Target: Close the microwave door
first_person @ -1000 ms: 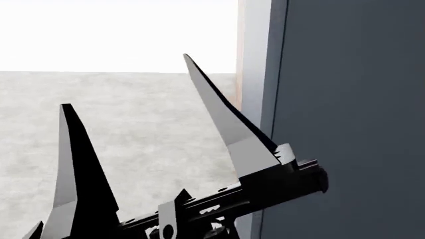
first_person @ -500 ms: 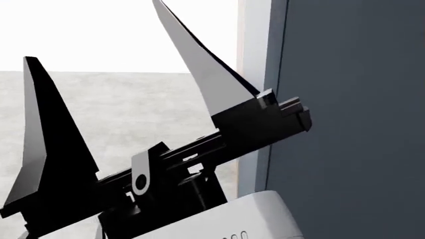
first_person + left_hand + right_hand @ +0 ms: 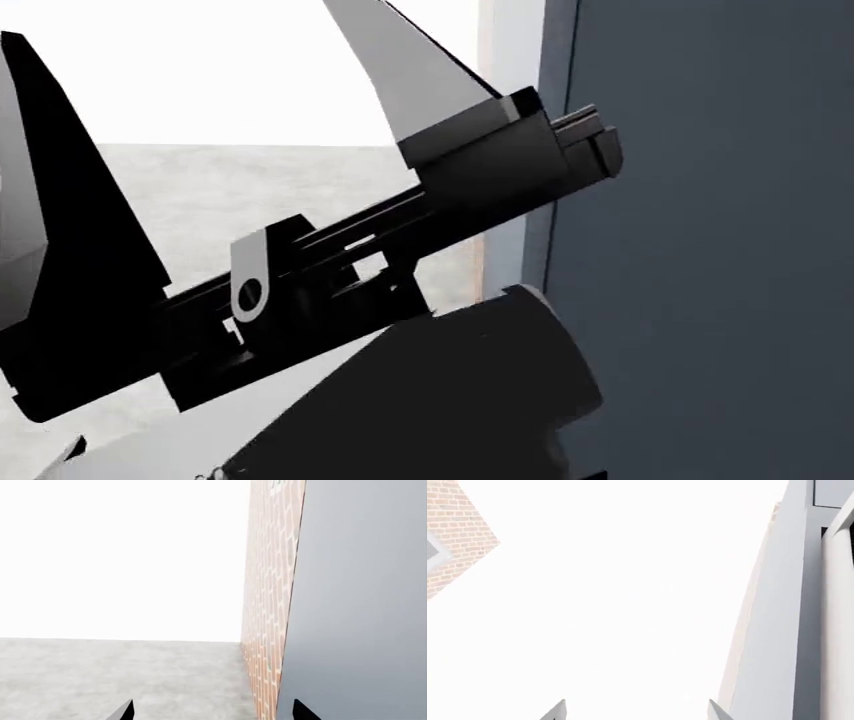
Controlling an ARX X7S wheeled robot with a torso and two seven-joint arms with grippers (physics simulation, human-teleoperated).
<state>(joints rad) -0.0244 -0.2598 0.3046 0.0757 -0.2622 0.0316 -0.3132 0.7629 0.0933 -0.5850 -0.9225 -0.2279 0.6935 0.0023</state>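
1. Right gripper (image 3: 187, 40) in the head view: jaws spread wide, nothing between them. Dark finger (image 3: 67, 200) at the far left of the view, pale finger (image 3: 414, 70) just beside the door's edge, with its tip cut off by the top of the view.
2. Raised markedly against the frame of 1.0 s ago, where both fingertips lay well inside the view and the gripper body (image 3: 507, 165) sat low in it; higher again than at 0.5 s ago. Spread of the jaws unchanged across the three frames.
3. Dark wrist housing (image 3: 454, 400) now filling the lower middle of the head view, in place of the pale casing seen there 0.5 s ago.
4. Large grey-blue panel at the right of the head view, apparently the microwave door (image 3: 707, 250), though seen too close to be sure. Standing upright, with a pale edge strip (image 3: 514, 100) toward the gripper; end of the gripper body overlapping that edge. Placed as in both earlier frames.
5. Left wrist view: the left gripper (image 3: 213, 711) shown only by two fingertips, set apart; door (image 3: 360, 605) beside one of them, brick wall (image 3: 267, 605) beyond it, grey floor (image 3: 120, 675) ahead.
6. Right wrist view: right gripper (image 3: 635, 710) likewise spread and empty, facing white background, with pale grey panels (image 3: 774, 630) to one side.
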